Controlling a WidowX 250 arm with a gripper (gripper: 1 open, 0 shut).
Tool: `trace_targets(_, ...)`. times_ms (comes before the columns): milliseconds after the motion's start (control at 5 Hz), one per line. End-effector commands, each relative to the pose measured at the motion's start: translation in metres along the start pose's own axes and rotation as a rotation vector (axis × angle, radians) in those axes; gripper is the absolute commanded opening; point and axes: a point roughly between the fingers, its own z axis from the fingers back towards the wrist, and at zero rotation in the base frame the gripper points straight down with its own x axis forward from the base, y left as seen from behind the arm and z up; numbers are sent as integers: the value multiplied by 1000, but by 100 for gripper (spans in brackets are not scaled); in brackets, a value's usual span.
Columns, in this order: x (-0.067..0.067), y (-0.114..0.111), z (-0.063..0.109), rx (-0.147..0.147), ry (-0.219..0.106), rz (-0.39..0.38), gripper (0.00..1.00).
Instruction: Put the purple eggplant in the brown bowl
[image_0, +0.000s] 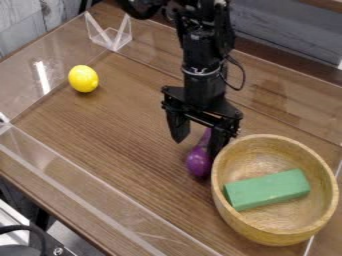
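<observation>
Brown wooden planks make the tabletop (114, 150), and dark lines run between some of the boards. Above it hangs the black robot gripper (195, 128), coming down from the top of the view. Its fingers are spread apart. One of them is at the upper part of the purple eggplant (198, 163) and hides some of it; if they touch, I cannot tell. The eggplant lies on the wood, just beside the left rim of the brown bowl (323, 190) as the camera sees it, and it is outside the bowl. Inside the bowl rests a green rectangular block (266, 190), placed at a slant. Well apart from these, toward the upper left of the view, a small yellow lemon (83, 78) sits on the planks. Near the top edge stands a clear, pointed plastic object (110, 34); what it is exactly, I cannot say. Black cable (27, 229) curves at the lower left corner.
</observation>
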Motion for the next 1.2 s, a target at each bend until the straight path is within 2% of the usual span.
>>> trace_targets(0, 5, -5, 1, -4, -30, -18, 100)
trace_targets(200, 6, -6, -4, -7, -33, -13, 100)
trace_targets(400, 6, -8, -7, -10, -36, -8, 0)
trace_targets(1000, 12, -9, -16, -36, -52, 17, 0)
